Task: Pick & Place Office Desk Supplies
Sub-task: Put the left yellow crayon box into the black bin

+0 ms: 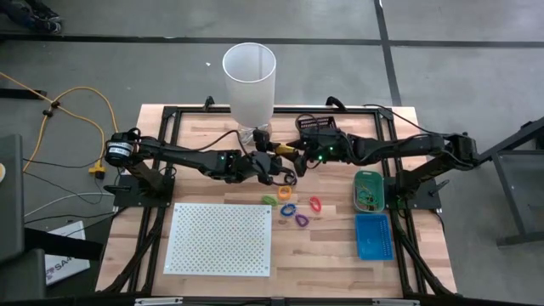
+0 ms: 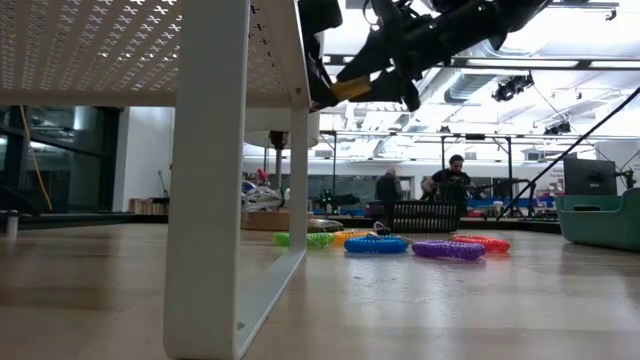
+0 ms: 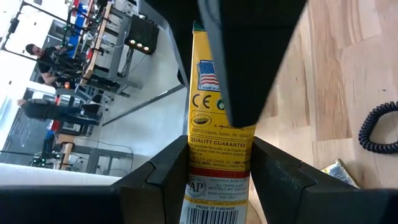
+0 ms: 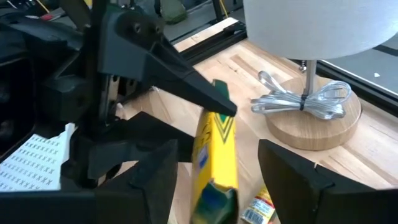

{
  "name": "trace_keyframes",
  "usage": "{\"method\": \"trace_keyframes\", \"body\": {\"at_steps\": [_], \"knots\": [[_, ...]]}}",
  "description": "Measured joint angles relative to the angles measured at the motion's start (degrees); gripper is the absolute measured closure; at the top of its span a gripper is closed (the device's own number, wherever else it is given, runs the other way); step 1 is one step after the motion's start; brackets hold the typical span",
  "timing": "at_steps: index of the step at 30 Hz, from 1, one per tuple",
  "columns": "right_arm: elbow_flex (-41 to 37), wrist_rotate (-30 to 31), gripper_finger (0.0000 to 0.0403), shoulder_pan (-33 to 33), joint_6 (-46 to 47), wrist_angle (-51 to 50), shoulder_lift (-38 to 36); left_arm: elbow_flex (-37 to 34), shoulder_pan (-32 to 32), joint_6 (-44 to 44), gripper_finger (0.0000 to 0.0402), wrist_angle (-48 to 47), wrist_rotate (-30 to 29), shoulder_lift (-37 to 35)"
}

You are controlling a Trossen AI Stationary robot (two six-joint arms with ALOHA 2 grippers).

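Observation:
A yellow crayon box hangs high above the table's middle, with my left gripper shut on it. In the high view the two arms meet there, the left gripper facing my right gripper. My right gripper is open, and the box's far end stands between its fingers with a gap on either side. Coloured ring loops lie flat on the wood below, and so does a black coil. A second yellow packet lies flat on the table. My left gripper pinches the crayon box by its two narrow long sides between its two fingers. The box runs on past the fingertips toward the right arm, its printed face toward the wrist camera. It is lifted clear of the table.
The tall white cylinder stands on a round wooden base just beyond the grippers, with a bundled cable on it. The white perforated board takes up the near left. A green bin and a blue bin stand at the right.

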Motion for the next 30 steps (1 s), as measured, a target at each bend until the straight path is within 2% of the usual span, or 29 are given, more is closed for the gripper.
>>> {"method": "trace_keyframes", "body": {"at_steps": [11,17,23,30], "knots": [[0.0,-1.1,0.0279,-0.5,-0.2,0.0,0.0,0.0,0.2,0.1,0.0248,-0.1,0.0,0.0],[0.0,-1.0,0.0313,-0.5,-0.2,0.0,0.0,0.0,0.2,0.9,0.0248,-0.1,0.0,0.0],[0.0,-0.9,0.0337,-0.5,-0.7,0.0,0.0,0.0,0.2,1.9,0.0248,-0.1,0.0,0.0],[0.0,-0.9,0.0336,-0.5,-0.7,0.0,0.0,0.0,0.2,1.9,0.0248,-0.2,0.0,0.0]]}}
